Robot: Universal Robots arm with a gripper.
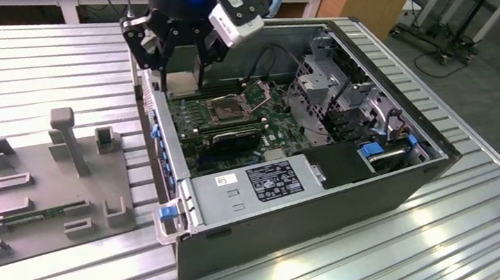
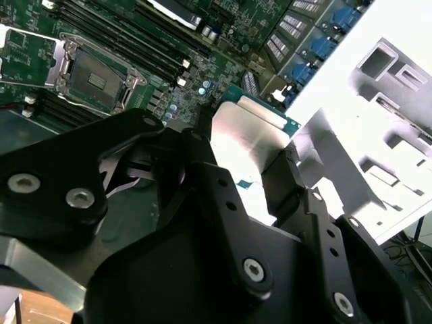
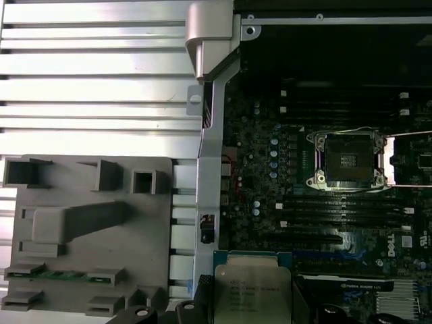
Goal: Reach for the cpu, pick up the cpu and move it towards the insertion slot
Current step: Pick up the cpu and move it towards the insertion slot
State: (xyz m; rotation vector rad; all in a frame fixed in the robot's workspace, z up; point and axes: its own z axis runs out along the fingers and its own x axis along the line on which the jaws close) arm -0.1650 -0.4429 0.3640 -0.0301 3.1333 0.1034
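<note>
One open computer case (image 1: 320, 182) lying on the slatted tabletop (image 1: 42, 76), grey fixture tray (image 1: 39, 201) beside it. Above the motherboard, tool (image 2: 260, 172) clamped on the cpu (image 3: 251, 289), seemingly by its edges. Well apart from it, insertion slot (image 3: 347, 158), bare with frame open.

Pincer (image 2: 253, 172) clamped, pointing downward
</note>
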